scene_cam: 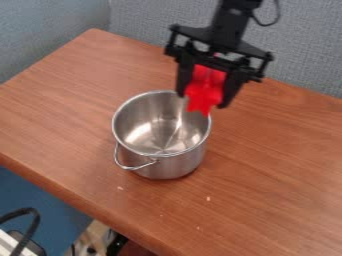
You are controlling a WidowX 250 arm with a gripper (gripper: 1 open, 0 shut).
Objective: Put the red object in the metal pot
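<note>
The gripper (211,88) is hanging above the table (80,80) with its two black fingers clamped on the red bar (203,92), one finger on each side of it, so the bar is being carried clear of the wood and is touching nothing else. The bar is hanging nearly upright, its long axis running from between the fingers down to a free lower end that is showing just over the far right part of the pot's rim. The pot (163,133) is sitting below and slightly toward the near left of the gripper, mouth up, its inside looking bare and shiny, its thin wire handle (130,162) drooping at the near left side. That is the relation the coming move is turning on, in my judgement — the bar's lower end is hovering at the edge of the opening rather than over its middle, so a little more travel toward the pot's centre seems to be needed before a release would be dropping it cleanly inside. Only the lower part of the bar is showing below the fingers — a bright red, plastic-looking piece, fairly wide, with a lobed, pointed end; any groove along it is too small to make out here. With one arm at work, nothing else is reaching for the pot.
</note>
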